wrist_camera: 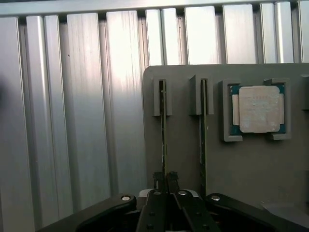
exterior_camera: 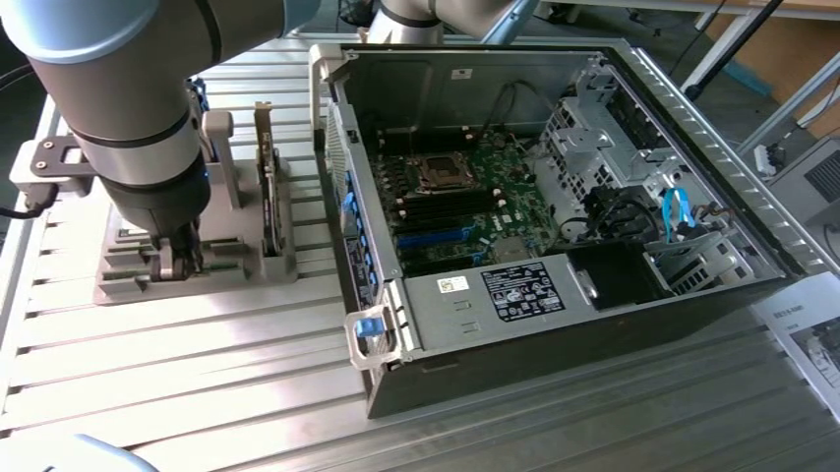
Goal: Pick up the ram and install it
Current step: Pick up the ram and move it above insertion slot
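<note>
My hand (wrist_camera: 165, 176) is clenched on the ram (wrist_camera: 163, 125), which stands edgewise in a holder (wrist_camera: 183, 145) slot at the exterior view's left. I judge a straight pull along the slot best, without twist, clear of the neighbouring stick (wrist_camera: 203, 135).

**Slatted metal table bears a holder block, an open case and a sheet**

The table (exterior_camera: 197, 393) is a bed of long silver slats with grooves between them, bright under the light. A grey holder block (exterior_camera: 125, 285) sits on it near the edge at the exterior view's left. The computer case (exterior_camera: 552, 344) lies on its side across the middle, near the block, open face up. A printed sheet (exterior_camera: 808, 339) lies by the edge at the exterior view's right.
</note>
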